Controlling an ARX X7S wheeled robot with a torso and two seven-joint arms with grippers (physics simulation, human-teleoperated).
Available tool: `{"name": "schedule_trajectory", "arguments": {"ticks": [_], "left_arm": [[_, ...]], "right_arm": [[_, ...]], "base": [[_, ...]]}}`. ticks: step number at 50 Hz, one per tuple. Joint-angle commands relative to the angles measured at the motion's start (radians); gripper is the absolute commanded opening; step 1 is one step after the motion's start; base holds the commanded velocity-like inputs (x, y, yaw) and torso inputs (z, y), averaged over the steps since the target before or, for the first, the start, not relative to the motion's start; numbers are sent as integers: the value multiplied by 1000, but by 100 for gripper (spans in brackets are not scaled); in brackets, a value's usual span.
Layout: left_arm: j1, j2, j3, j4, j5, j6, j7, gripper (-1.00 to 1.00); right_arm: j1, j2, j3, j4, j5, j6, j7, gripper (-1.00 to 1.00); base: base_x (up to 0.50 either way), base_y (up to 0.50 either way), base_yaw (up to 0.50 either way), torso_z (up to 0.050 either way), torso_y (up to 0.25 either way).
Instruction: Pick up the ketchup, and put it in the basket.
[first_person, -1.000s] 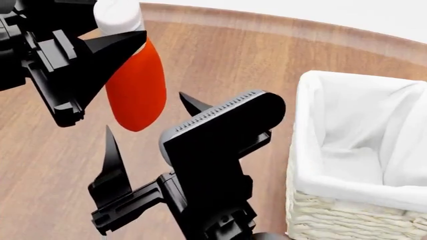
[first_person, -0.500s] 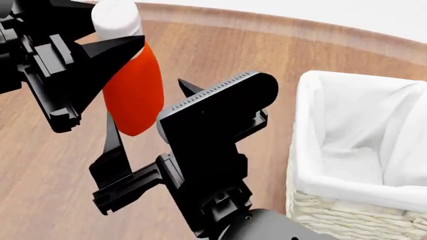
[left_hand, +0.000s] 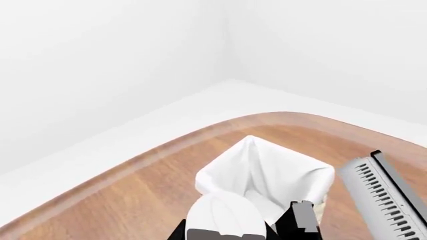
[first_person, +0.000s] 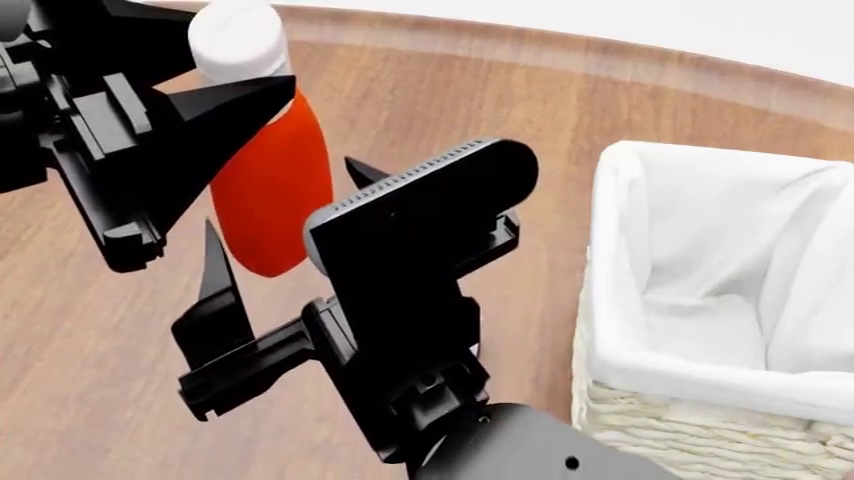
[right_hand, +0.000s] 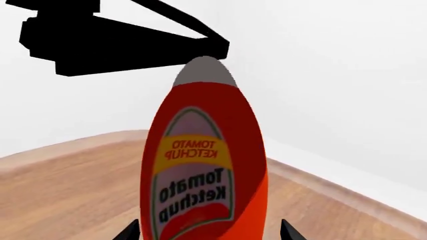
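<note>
The ketchup (first_person: 274, 190), an orange-red bottle with a white cap, hangs above the table at upper left. My left gripper (first_person: 238, 75) is shut on it at the cap and neck. The left wrist view shows the white cap (left_hand: 223, 220) between its dark fingers (left_hand: 283, 227). My right gripper (first_person: 283, 195) is open, one finger on each side of the bottle's lower body and apart from it. Its label (right_hand: 193, 190) fills the right wrist view between the fingertips (right_hand: 130, 231). The basket (first_person: 707, 410), cream wicker with a white liner, stands at the right.
The round wooden table (first_person: 534, 90) curves behind the bottle and the basket, with a white floor beyond its edge. My right arm's black wrist block (first_person: 414, 210) sits between the bottle and the basket. The basket's liner (left_hand: 267, 170) also shows past the cap.
My right gripper has risen and closed in on the bottle, so its open fingers now flank the bottle's lower part. The left gripper and the bottle have barely shifted.
</note>
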Motion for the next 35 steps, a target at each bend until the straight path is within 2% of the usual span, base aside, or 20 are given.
{"name": "schedule_trajectory", "arguments": {"ticks": [1,17,18,35], "left_arm": [[-26,20,-16,-68,32,46,10,-100],[-29,19,-7,-70,39,55,13,-100],[-29,19,-6,-71,42,57,15,-100],[-43,24,-1,-79,35,54,4,-100]], "right_arm": [[17,-32,19,90,-45,-64,-42,100],[-2,-42,-12,131,-75,-111,-82,100],[-3,-43,-6,131,-60,-108,-85,-100],[-12,-34,0,110,-48,-120,-83,-100]], "base": [[0,0,0,0,0],[0,0,0,1,1],[0,0,0,0,0],[0,0,0,0,1]]}}
